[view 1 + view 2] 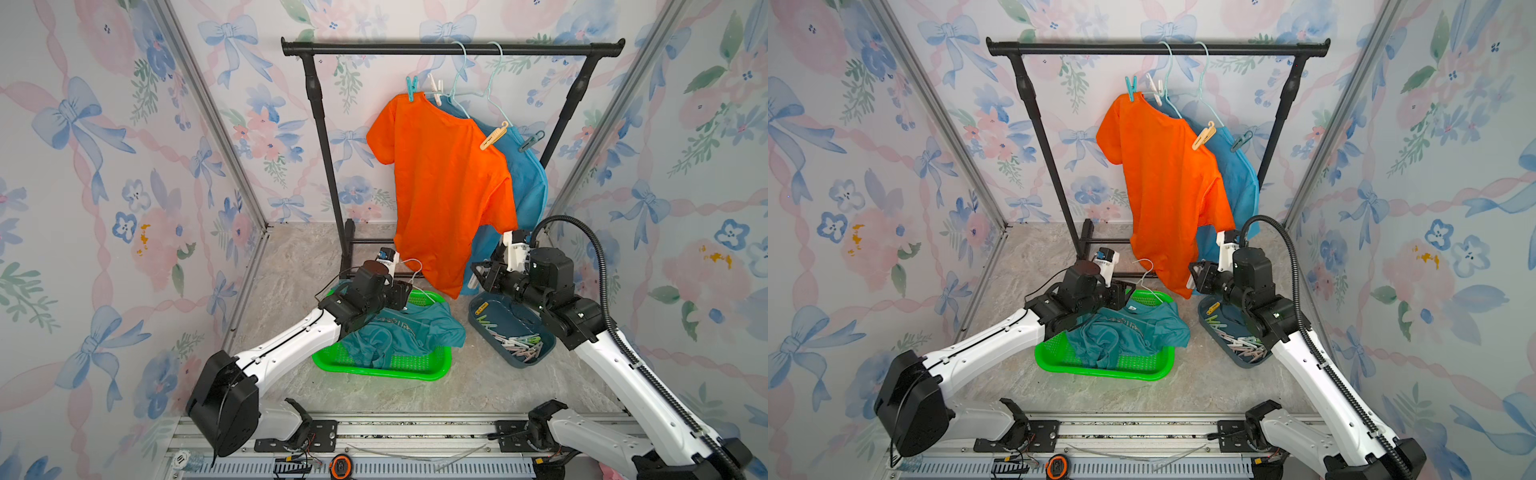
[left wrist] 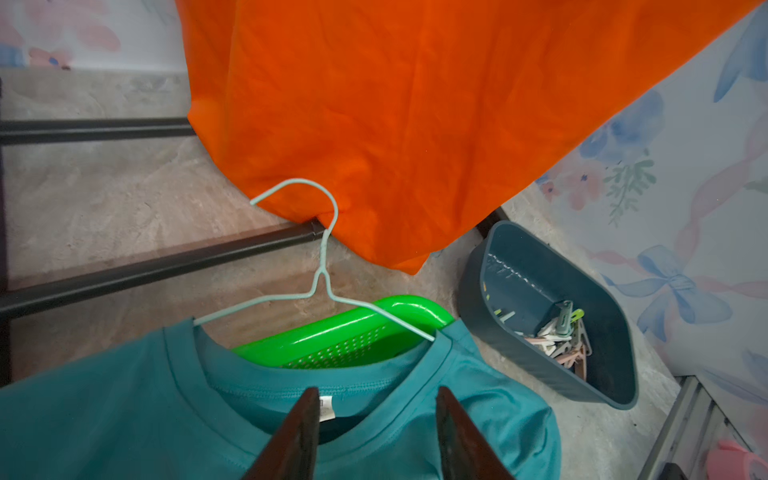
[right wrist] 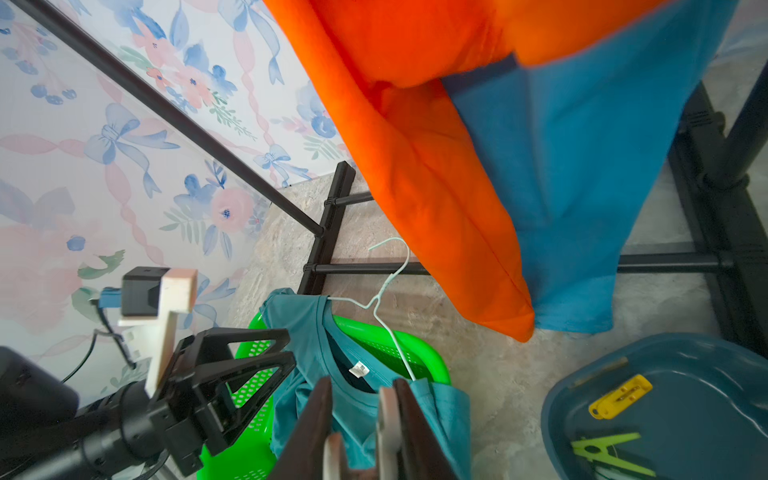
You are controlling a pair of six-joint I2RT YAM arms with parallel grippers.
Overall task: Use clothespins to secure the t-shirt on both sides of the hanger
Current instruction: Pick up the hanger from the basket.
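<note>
Floor point(image 1: 291, 266): pale grey-beige surface with a stone pattern
Green basket point(image 1: 415, 372): shallow, bright green perforated plastic, sitting flat on the floor near its middle; seen in both top views point(image 1: 1100, 370)
Blue-grey tub point(image 1: 519, 362): oval plastic tub on the floor just beside the basket, on the right arm's side, with a strip of bare floor between them
Rack base point(image 1: 348, 245): black bars of the clothes rack resting on the floor behind the basket, near its far rim
Teal t-shirt point(image 1: 415, 332): one sleeve spills over the basket's rim toward the tub; whether it touches the floor cannot be told
</note>
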